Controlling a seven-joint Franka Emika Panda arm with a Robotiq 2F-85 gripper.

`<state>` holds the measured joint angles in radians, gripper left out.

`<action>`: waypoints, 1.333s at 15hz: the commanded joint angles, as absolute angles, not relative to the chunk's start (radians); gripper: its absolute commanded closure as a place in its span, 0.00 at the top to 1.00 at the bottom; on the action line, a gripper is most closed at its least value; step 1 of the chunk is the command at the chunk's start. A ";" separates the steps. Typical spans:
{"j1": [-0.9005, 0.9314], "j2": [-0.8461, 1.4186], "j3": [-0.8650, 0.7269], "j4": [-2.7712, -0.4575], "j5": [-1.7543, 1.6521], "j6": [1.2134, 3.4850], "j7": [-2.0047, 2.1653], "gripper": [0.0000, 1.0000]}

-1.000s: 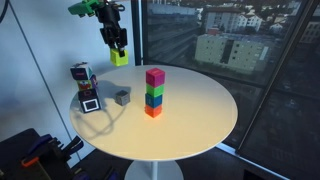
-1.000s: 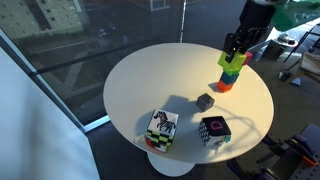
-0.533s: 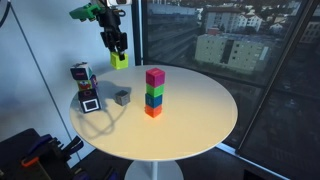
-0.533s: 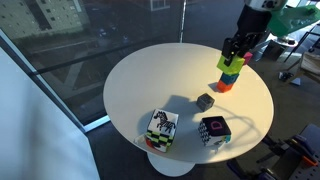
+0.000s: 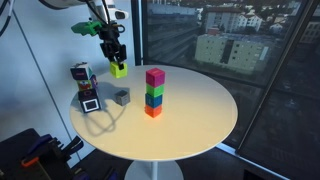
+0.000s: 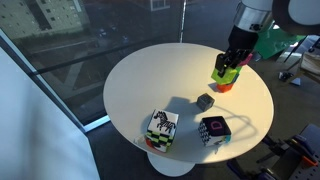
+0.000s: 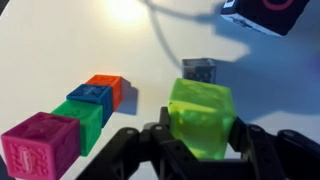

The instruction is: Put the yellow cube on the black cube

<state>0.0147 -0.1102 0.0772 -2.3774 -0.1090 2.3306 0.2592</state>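
Pincer (image 5: 118,63) clamps the yellow cube (image 5: 119,70), aloft near the black cube (image 5: 122,97).

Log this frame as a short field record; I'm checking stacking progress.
held: yellow cube, lifted off the table
tool: tool shut on the yellow cube
target: black cube, on the table, top bare
other: stack of magenta, green, blue, orange cubes, top to bottom
placed: not yet
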 commanded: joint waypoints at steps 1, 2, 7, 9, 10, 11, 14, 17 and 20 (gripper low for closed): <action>0.024 -0.091 0.089 -2.398 -0.165 2.388 0.315 0.28; 0.026 -0.084 0.092 -2.402 -0.182 2.404 0.327 0.28; 0.043 -0.047 0.097 -2.414 -0.262 2.454 0.390 0.28; 0.047 -0.030 0.097 -2.414 -0.291 2.468 0.415 0.28; 0.049 -0.023 0.096 -2.413 -0.305 2.473 0.427 0.28; 0.051 -0.014 0.095 -2.412 -0.320 2.477 0.440 0.28; 0.057 0.007 0.090 -2.411 -0.360 2.486 0.475 0.28; 0.063 0.027 0.085 -2.408 -0.393 2.497 0.507 0.28; 0.068 0.048 0.081 -2.405 -0.407 2.507 0.527 0.28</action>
